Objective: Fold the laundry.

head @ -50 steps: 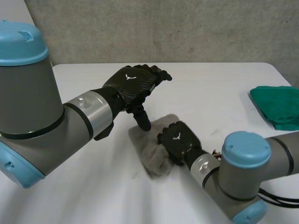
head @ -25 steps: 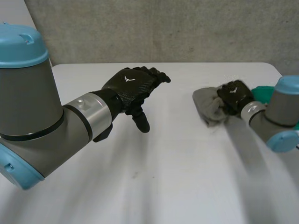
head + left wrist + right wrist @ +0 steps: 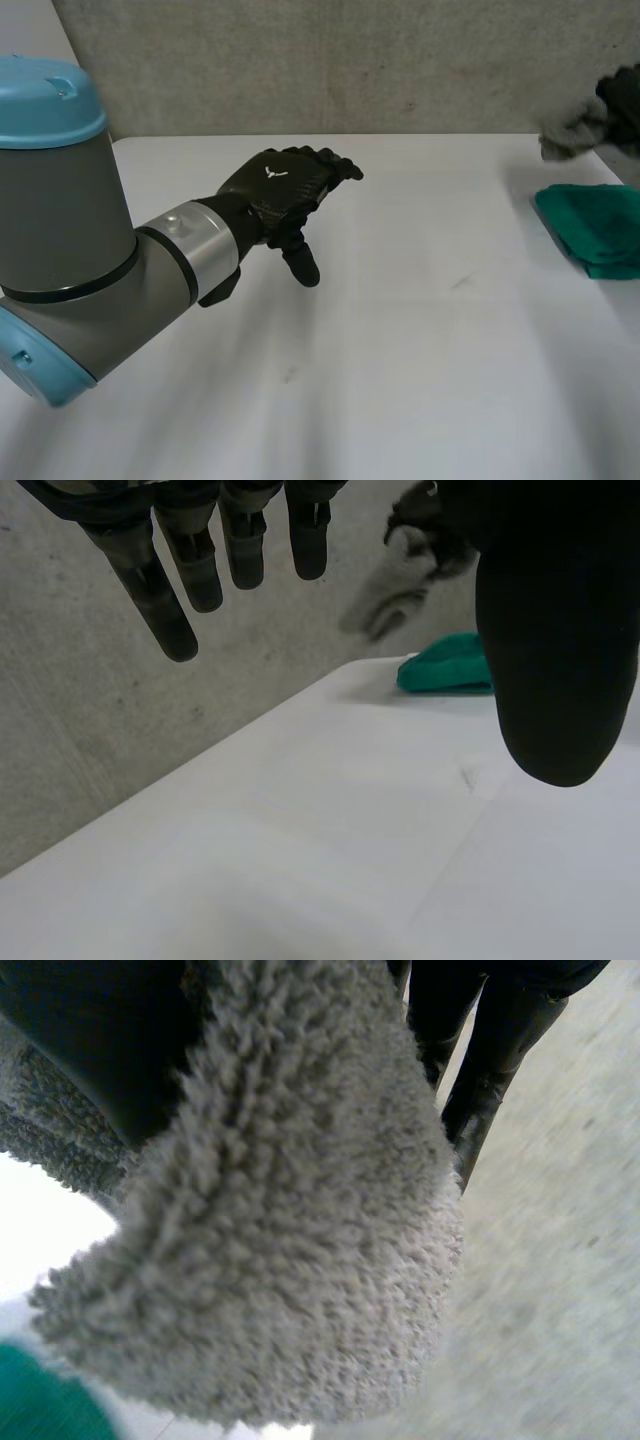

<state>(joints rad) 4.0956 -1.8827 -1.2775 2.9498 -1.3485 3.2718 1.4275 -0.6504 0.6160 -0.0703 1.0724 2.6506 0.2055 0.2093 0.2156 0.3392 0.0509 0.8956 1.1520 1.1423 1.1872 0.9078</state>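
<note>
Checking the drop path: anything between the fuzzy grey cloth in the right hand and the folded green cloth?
Nothing visible does. The fuzzy grey cloth, gripped by the right hand, hangs in open air near the folded green cloth.

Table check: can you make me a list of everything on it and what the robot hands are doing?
Surface: white table, mostly bare.
Job's things: grey fluffy cloth, bunched and held up off the table; green cloth, lying in a flat pile near the table's right edge.
Clutter: nothing seen.
Hands: left hand hovers over the middle of the table, fingers straight, holding nothing; right hand pinches the grey fluffy cloth between thumb and fingers, up by the wall.
Cables: nothing seen.
Surroundings: concrete wall behind the table.
</note>
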